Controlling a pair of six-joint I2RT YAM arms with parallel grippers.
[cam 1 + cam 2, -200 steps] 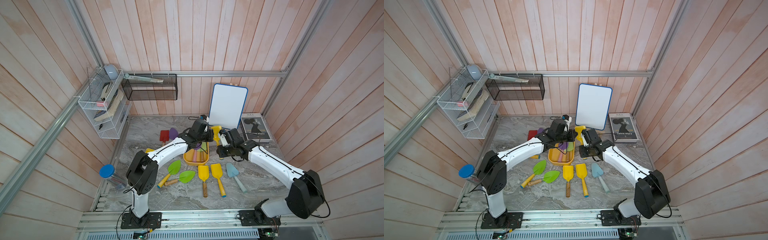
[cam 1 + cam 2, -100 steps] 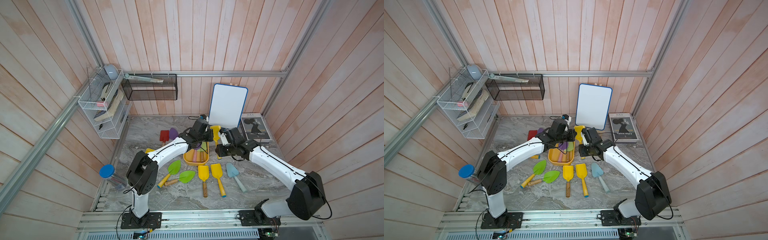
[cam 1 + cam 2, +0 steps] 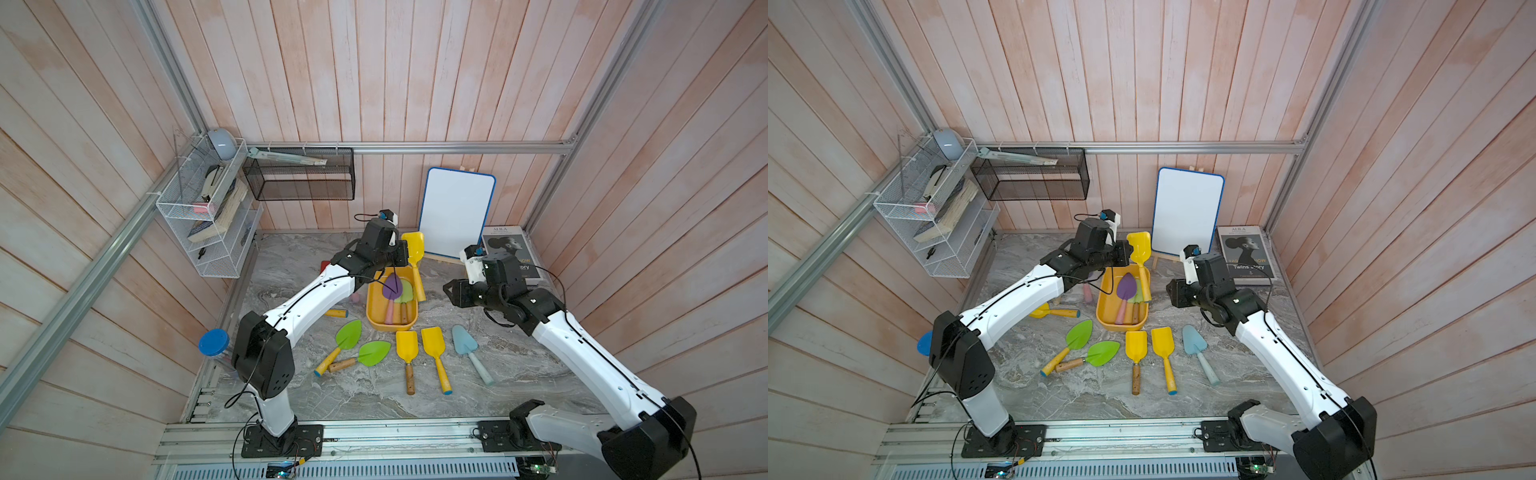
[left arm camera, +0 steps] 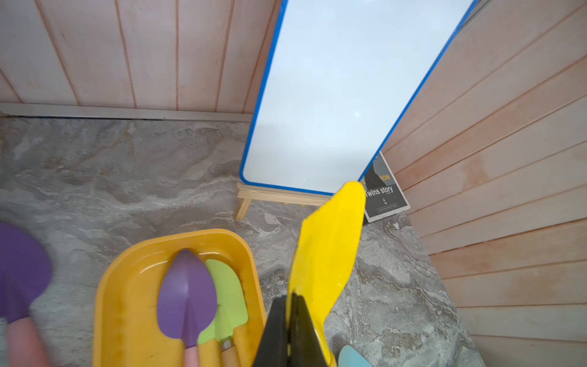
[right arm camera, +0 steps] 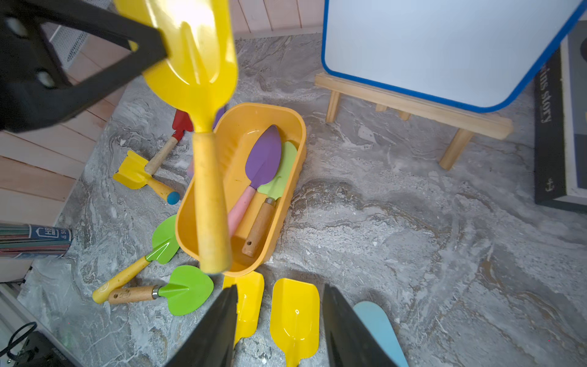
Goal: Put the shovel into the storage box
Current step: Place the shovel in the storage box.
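A whiteboard [image 3: 457,212] with a blue rim stands on a small wooden easel [image 5: 413,108] just beyond the left gripper [image 4: 290,305] and to its right. A book [image 3: 1246,253] with a dark cover lies flat beyond the right gripper [image 5: 279,317], beside the easel. A black mesh basket [image 3: 299,178] hangs on the back wall, above and left of the left gripper. Farther left, a white wire rack [image 3: 208,232] holding books hangs on the side wall. A blue-lidded jar [image 3: 213,342] stands well to the left of the left gripper and nearer the front, at the grey marbled table's [image 3: 374,395] left edge.
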